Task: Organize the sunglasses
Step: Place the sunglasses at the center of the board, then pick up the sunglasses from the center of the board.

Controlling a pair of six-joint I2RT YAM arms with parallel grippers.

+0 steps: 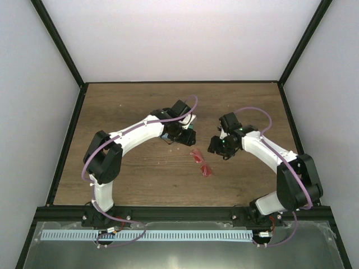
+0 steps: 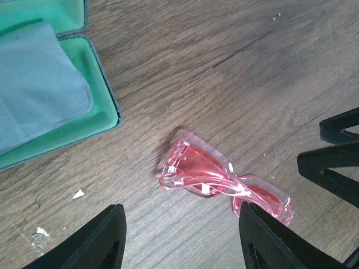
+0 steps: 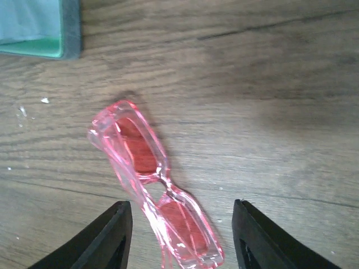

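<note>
The red sunglasses (image 1: 201,162) lie folded on the wooden table between the two arms. They show in the left wrist view (image 2: 216,179) and in the right wrist view (image 3: 151,179). My left gripper (image 2: 182,238) is open and empty, above the table just short of the sunglasses. My right gripper (image 3: 182,238) is open and empty, its jaws spread to either side of the near lens. The open case (image 2: 98,101) with green lining holds the light blue cloth (image 2: 39,84) at the upper left of the left wrist view.
The case's corner (image 3: 61,33) shows at the top left of the right wrist view. The right gripper's black fingers (image 2: 331,162) show at the right edge of the left wrist view. Black rails (image 1: 67,140) border the table.
</note>
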